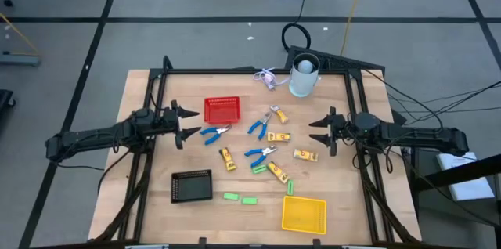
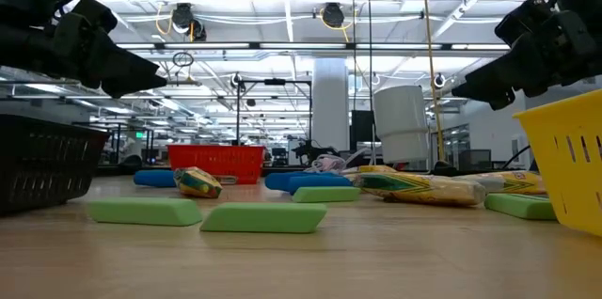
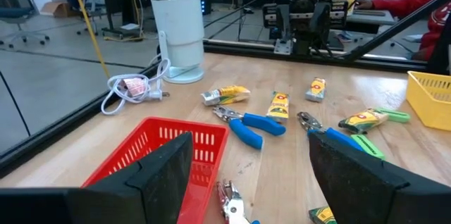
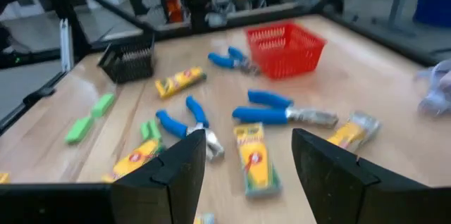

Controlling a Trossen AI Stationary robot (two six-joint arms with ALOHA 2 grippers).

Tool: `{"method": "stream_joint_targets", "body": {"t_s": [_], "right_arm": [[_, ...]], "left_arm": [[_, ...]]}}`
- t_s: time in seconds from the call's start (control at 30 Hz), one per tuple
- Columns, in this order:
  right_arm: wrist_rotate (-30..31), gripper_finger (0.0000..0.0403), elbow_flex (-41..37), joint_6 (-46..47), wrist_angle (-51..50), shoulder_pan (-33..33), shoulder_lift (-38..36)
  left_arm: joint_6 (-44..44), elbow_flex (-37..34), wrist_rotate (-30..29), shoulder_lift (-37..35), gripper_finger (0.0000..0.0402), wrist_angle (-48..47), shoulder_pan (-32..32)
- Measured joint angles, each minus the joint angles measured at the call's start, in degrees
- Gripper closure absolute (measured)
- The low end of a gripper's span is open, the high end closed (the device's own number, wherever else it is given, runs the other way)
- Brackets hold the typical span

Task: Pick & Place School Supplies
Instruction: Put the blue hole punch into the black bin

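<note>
High view shows the job barely begun, by my reading: every one of the school supplies lies loose on the table (image 1: 156, 210), and none sits in a basket. The red basket (image 1: 221, 110), the black basket (image 1: 192, 186) and the yellow basket (image 1: 304, 214) all look bare inside.

Three blue-handled pliers lie in the middle of the table: one (image 1: 213, 133) just beside the red basket, one (image 1: 259, 124) further toward the white cup (image 1: 304, 77), one (image 1: 259, 153) near the centre. Yellow crayon packs are scattered round them, among them one (image 1: 227, 159) between the black basket and the pliers and one (image 1: 306, 155) toward the right arm. Green erasers lie nearer the front edge: a pair (image 1: 239, 198) between the black and yellow baskets, one (image 1: 290, 188) just beside the yellow basket.

Left hand (image 1: 186, 126) hovers near the red basket with fingers spread wide and nothing between them. Right hand (image 1: 319, 133) hovers on the opposite side, well apart from the nearest crayon pack, its fingers also parted and holding nothing.

All sorting is left to do; which basket takes which kind cannot be told.
</note>
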Motion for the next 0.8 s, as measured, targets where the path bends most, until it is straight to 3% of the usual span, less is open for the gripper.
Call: {"method": "stream_joint_targets", "body": {"t_s": [0.2, 0.33, 0.5, 0.8], "right_arm": [[-4.8, 0.0202, 0.0, -3.9, 5.4, 0.0, -3.4], [-6.0, 0.0202, 0.1, -3.9, 1.7, 0.0, -8.4], [-2.5, 0.0202, 0.3, -4.0, -5.5, 0.0, -14.7], [1.7, 0.0202, 0.9, -4.6, -8.1, 0.0, -13.9]], "left_arm": [[0.2, 0.0, 0.0, 0.0, 0.0117, -0.5, 0.0], [0.3, 0.0, 0.0, 0.0, 0.0117, -0.6, 0.0], [0.3, 0.0, -0.1, 0.0, 0.0117, -1.5, 0.0], [-0.1, 0.0, -0.3, 0.0, 0.0117, -3.3, 0.0]]}}
